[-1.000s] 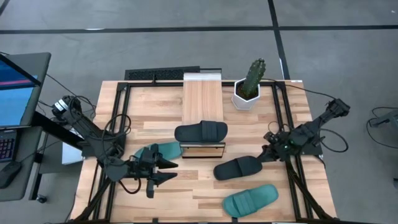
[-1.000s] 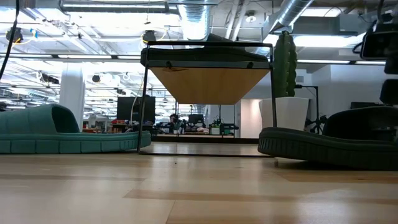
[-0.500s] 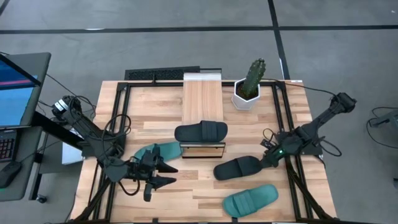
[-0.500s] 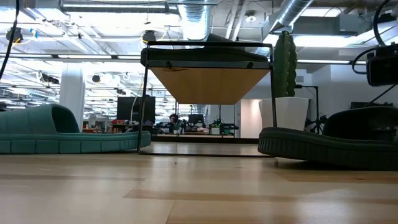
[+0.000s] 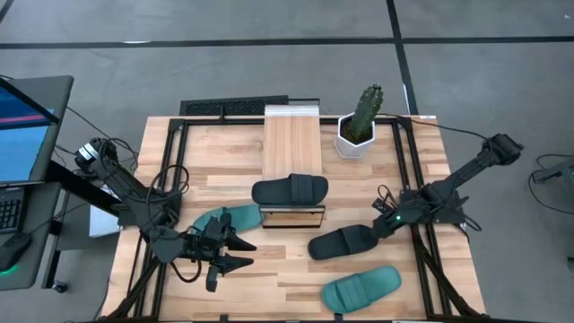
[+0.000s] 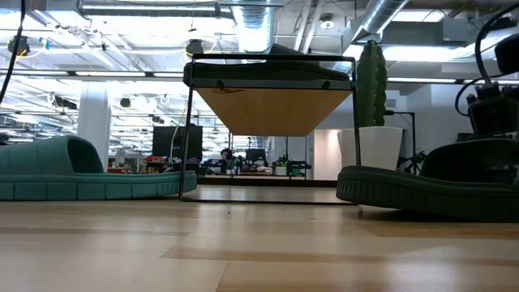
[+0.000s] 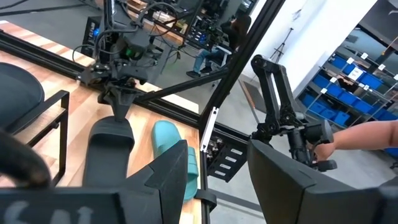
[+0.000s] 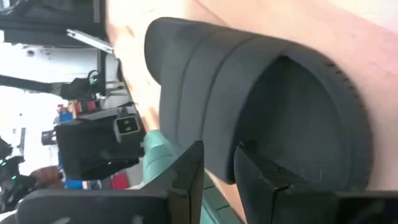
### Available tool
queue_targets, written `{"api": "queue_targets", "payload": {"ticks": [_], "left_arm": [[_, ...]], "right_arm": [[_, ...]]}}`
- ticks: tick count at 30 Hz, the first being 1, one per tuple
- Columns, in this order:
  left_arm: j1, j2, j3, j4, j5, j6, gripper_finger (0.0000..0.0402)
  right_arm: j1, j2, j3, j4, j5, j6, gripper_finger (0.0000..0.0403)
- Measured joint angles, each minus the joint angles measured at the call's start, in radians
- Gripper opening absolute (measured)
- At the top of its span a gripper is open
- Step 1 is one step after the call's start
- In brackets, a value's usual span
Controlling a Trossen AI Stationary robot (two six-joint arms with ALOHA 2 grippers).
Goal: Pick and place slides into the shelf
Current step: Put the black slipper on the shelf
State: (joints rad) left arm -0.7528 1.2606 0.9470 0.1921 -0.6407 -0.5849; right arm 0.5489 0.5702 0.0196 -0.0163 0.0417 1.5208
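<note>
Right gripper (image 5: 375,228) sits at centre-right of the high view, at the toe end of a black slide (image 5: 343,242); right wrist view shows its fingers (image 8: 186,171) slightly parted right at the slide's strap opening, nothing grasped. Left gripper (image 5: 235,251) is lower left, fingers spread, empty, just beside a teal slide (image 5: 229,219). 2nd black slide (image 5: 289,190) lies across the shelf (image 5: 291,148), frame centre. 2nd teal slide (image 5: 361,288) at bottom right. Cactus pot (image 5: 358,135) near shelf's upper right.
</note>
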Motion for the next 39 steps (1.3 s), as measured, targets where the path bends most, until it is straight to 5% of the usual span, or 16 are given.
{"api": "queue_targets", "payload": {"ticks": [35,39], "left_arm": [[0.000,0.000,0.000,-0.002,0.007,-0.002,0.0158],[0.000,0.000,0.000,-0.002,0.007,-0.012,0.0158]], "right_arm": [[-0.017,0.346,0.000,0.327,0.005,-0.027,0.0077],[-0.027,0.407,0.000,0.373,-0.002,-0.056,0.0039]]}}
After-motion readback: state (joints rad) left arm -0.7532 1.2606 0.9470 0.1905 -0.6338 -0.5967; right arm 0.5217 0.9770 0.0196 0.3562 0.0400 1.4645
